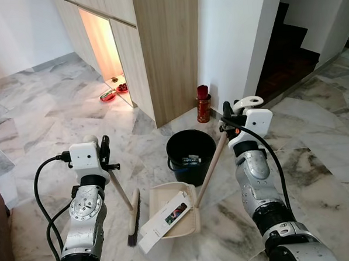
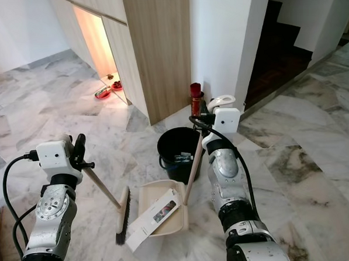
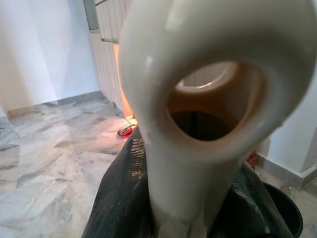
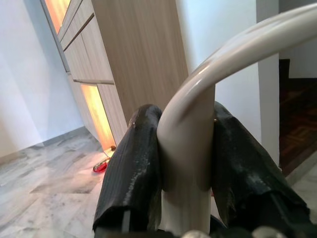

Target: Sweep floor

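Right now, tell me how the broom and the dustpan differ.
The broom, held by the left gripper, ends in a dark bristle head on the floor; the dustpan, held by the right gripper, ends in a wide beige pan holding a white box. The broom's stick leans right going down; the dustpan's leans left. The broom lies left of the pan. Both have wooden sticks with cream looped grips.

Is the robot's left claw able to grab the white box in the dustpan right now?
Probably not. The left claw is shut on the broom handle, so it has no free grip for the white box lying in the dustpan.
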You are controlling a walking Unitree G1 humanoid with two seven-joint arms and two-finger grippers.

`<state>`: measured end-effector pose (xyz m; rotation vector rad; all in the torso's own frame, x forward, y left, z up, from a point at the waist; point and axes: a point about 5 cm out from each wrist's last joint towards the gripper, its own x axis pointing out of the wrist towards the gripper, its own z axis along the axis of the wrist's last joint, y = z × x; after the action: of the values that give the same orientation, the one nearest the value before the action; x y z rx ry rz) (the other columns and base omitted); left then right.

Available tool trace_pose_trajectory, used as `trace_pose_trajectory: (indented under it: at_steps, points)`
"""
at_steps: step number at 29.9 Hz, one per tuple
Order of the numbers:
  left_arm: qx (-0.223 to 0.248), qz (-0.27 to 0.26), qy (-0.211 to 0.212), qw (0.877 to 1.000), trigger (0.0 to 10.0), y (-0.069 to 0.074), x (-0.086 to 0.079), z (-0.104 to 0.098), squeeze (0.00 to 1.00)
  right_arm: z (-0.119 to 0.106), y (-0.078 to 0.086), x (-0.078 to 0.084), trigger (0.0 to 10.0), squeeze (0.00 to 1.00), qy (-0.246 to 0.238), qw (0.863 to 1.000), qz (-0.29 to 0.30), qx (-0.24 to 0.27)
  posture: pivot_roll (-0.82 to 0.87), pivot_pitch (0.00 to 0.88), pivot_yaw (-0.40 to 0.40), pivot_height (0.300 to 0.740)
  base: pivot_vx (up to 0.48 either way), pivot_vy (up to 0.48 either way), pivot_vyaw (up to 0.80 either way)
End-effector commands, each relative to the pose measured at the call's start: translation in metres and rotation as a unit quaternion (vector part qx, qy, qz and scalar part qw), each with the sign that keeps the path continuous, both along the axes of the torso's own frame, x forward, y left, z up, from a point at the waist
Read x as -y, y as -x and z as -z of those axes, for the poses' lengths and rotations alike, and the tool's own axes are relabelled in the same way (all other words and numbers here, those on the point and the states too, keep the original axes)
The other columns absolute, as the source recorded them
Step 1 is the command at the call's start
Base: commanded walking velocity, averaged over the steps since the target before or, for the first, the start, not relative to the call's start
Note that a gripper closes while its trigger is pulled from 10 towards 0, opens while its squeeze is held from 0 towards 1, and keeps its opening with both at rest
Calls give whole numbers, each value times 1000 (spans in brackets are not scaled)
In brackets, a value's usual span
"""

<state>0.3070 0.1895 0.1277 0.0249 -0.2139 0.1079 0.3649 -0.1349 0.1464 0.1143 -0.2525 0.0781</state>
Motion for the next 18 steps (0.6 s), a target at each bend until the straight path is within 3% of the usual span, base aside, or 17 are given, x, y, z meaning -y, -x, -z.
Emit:
trace_pose_trajectory:
  at_steps: [1,4,18]
  points:
    - [33,-2,-9,999,10000,-5,-1,-15,0,-17,-5,-5,10000,0,-22,999,-5,25,68,0,58,740,0,0,-788]
    - [35,-4,-8,999,10000,-5,-2,-16,0,-17,-4,-6,10000,0,-23,999,-6,26,69,0,58,740,0,0,-788]
    - [34,-5,-11,999,10000,-5,-3,-16,0,-22,-4,-8,10000,0,-25,999,-9,42,70,0,66,740,0,0,0]
